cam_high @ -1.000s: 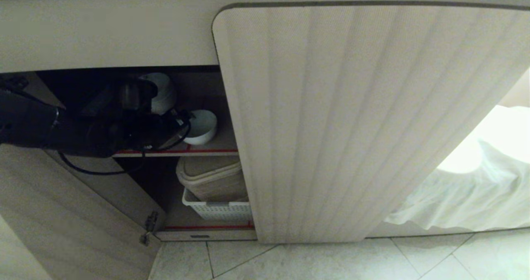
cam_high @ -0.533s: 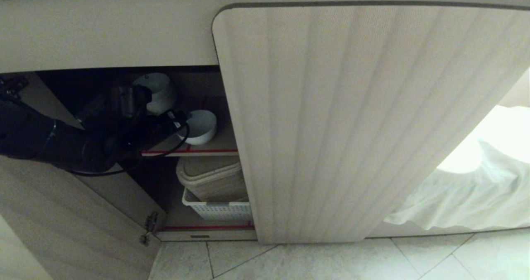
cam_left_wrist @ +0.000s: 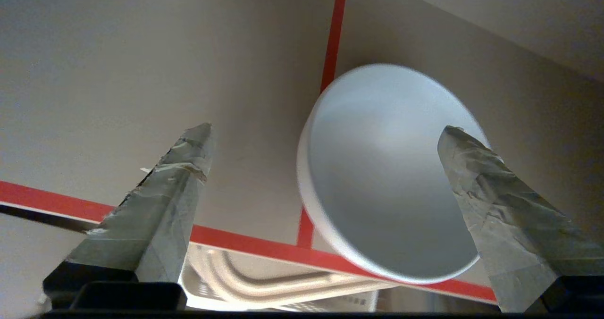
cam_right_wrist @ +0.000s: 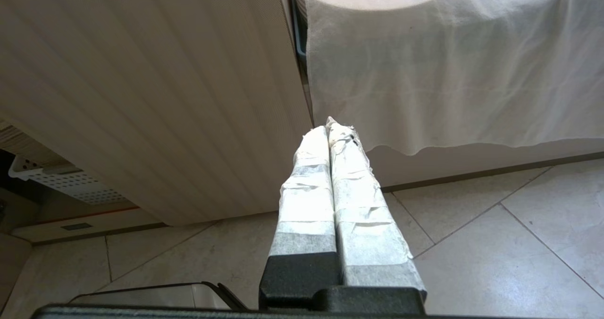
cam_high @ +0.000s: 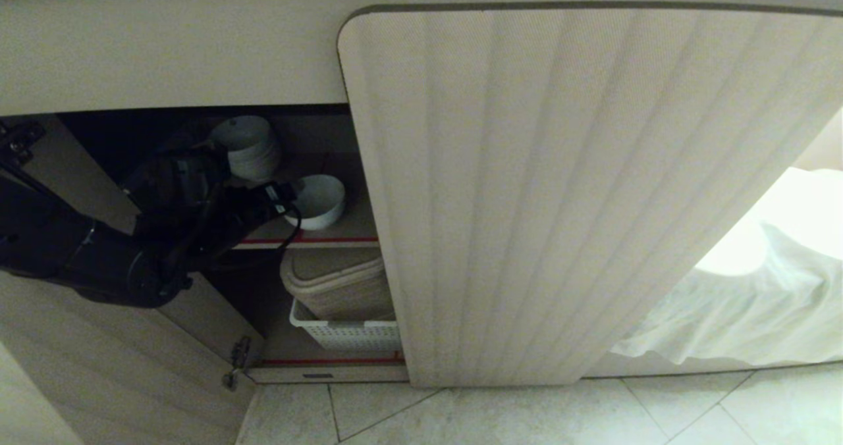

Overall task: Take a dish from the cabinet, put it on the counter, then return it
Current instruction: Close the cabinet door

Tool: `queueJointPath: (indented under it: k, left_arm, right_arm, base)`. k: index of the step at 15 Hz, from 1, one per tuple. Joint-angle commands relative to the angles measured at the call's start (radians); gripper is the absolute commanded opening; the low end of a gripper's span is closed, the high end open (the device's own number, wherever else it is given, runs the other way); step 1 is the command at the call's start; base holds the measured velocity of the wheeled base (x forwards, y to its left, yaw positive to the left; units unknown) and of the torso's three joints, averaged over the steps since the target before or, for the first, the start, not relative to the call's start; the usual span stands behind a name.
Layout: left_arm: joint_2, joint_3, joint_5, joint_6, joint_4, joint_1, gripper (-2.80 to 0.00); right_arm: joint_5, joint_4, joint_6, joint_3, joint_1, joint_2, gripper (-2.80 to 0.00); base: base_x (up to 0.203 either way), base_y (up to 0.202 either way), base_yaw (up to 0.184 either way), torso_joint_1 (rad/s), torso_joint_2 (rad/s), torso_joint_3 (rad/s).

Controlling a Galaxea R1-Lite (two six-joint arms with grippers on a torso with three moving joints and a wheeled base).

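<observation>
Your left gripper (cam_left_wrist: 325,135) faces the small glossy white round bowl (cam_high: 321,200), fingers spread wide, nothing held.

The bowl sits near the red-edged front lip of the dark cabinet shelf (cam_high: 342,239), off-centre toward one fingertip; shift sideways before closing. The right gripper (cam_right_wrist: 329,131), fingers pressed together, hangs over the floor.

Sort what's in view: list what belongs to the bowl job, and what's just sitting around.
Belongs to the job:
- bowl, on the upper shelf
- cabinet, left door open
- left gripper, open, at the bowl

Just lying about:
- bowl stack behind
- lidded bin in a white basket below
- white cloth
- right gripper, shut, parked near the floor
</observation>
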Motion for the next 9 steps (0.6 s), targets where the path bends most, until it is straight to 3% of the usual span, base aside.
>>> queueJointPath:
  k: [1,6,7,9]
  left_arm:
    - [-0.002,0.038,0.001,0.005,-0.045,-0.001,0.0]
    - [-0.023,0.077,0.0,0.056,-0.07,-0.001,0.0]
    - [-0.023,0.079,0.001,0.061,-0.095,-0.002,-2.8]
    - [-0.026,0.092,0.001,0.064,-0.107,-0.003,-2.8]
  right_arm:
    - [0.0,0.0,0.001,0.0,0.0,0.001,-2.8]
    - [0.0,0.0,0.001,0.0,0.0,0.001,-2.8]
    - [0.0,0.0,0.001,0.0,0.0,0.001,-2.8]
    - [0.0,0.0,0.001,0.0,0.0,0.001,-2.8]
  base:
    - [0.0,0.0,0.0,0.0,0.0,0.0]
    - [0.0,0.0,0.0,0.0,0.0,0.0]
    - [0.0,0.0,0.0,0.0,0.0,0.0]
    - [0.0,0.0,0.0,0.0,0.0,0.0]
